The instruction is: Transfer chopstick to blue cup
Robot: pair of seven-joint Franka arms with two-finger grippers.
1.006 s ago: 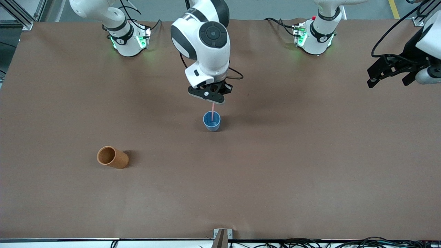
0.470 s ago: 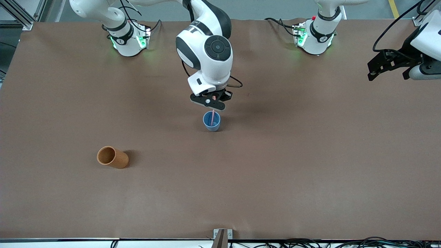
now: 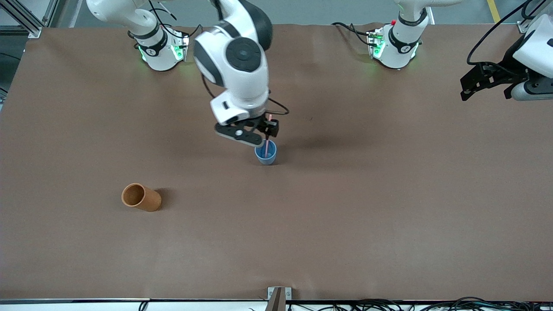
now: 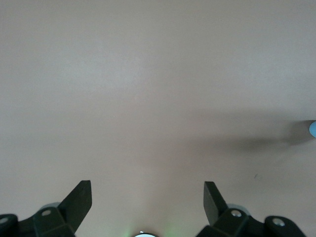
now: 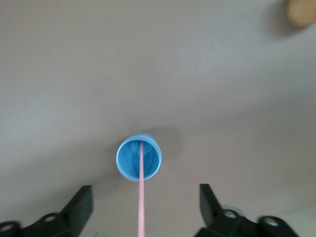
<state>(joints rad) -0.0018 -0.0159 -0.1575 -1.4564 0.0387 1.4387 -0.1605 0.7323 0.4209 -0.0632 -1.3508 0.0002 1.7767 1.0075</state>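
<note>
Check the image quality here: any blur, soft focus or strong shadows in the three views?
Front view: evenly lit, sharp; the right gripper arm looks slightly smeared above the blue cup. Right wrist view: soft overall, the chopstick and orange cup fuzzy. Left wrist view: washed out; a long dark shadow crosses the table past the open left gripper.

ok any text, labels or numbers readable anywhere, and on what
None can be read.
Blue cup: plain, no print.
Orange cup: plain, no print.
Chopstick: no markings.
Right arm base: a small dark round mark, too small to read.
Left arm base: the same, too small to read.
</note>
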